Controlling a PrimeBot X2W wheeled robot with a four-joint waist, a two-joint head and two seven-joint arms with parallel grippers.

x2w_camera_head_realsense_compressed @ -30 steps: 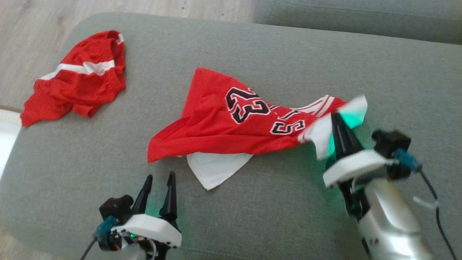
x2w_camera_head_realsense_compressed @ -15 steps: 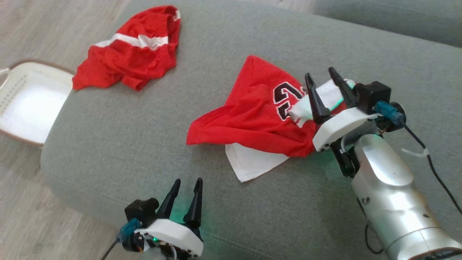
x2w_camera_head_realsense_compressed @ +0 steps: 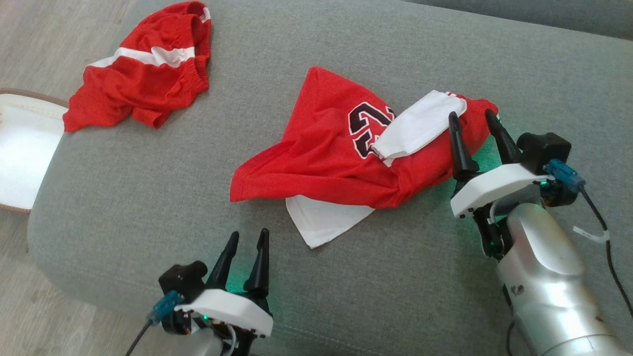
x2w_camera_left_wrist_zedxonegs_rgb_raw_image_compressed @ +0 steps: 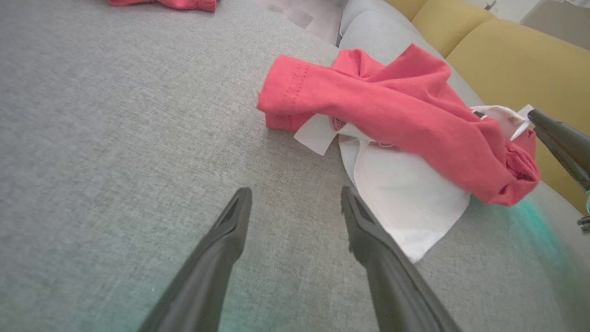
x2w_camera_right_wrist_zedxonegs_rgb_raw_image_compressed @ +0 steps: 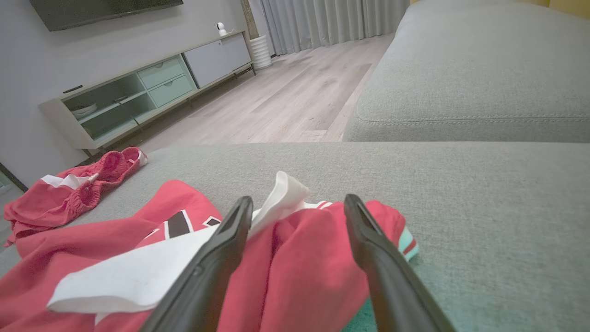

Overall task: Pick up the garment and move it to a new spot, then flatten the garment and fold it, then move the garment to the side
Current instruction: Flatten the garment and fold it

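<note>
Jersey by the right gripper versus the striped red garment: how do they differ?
The jersey bears a black number and white flaps; the striped garment has one white band. The jersey lies beside the right gripper; the striped garment lies well away from it. Both are red and crumpled.

Matt red cloth garment (x2w_camera_head_realsense_compressed: 316, 148) on rough woven cushion (x2w_camera_head_realsense_compressed: 148, 207); glossy metal forearm (x2w_camera_head_realsense_compressed: 544, 282)

Left gripper (x2w_camera_head_realsense_compressed: 248, 236) and right gripper (x2w_camera_head_realsense_compressed: 471, 114): two long, dark, tapering fingers each, set on a white mounting plate (x2w_camera_head_realsense_compressed: 492, 185). Small dark fasteners dot the left plate's edge. A black camera block (x2w_camera_head_realsense_compressed: 544, 148) sits beside each plate, with a blue connector (x2w_camera_head_realsense_compressed: 564, 174) feeding a thin dark cable (x2w_camera_head_realsense_compressed: 601, 217); a white tie (x2w_camera_head_realsense_compressed: 591, 234) is on the right one. Green light glows under the plates. The right forearm (x2w_camera_head_realsense_compressed: 544, 277) is polished silver with a small dark emblem (x2w_camera_head_realsense_compressed: 517, 290).
</note>
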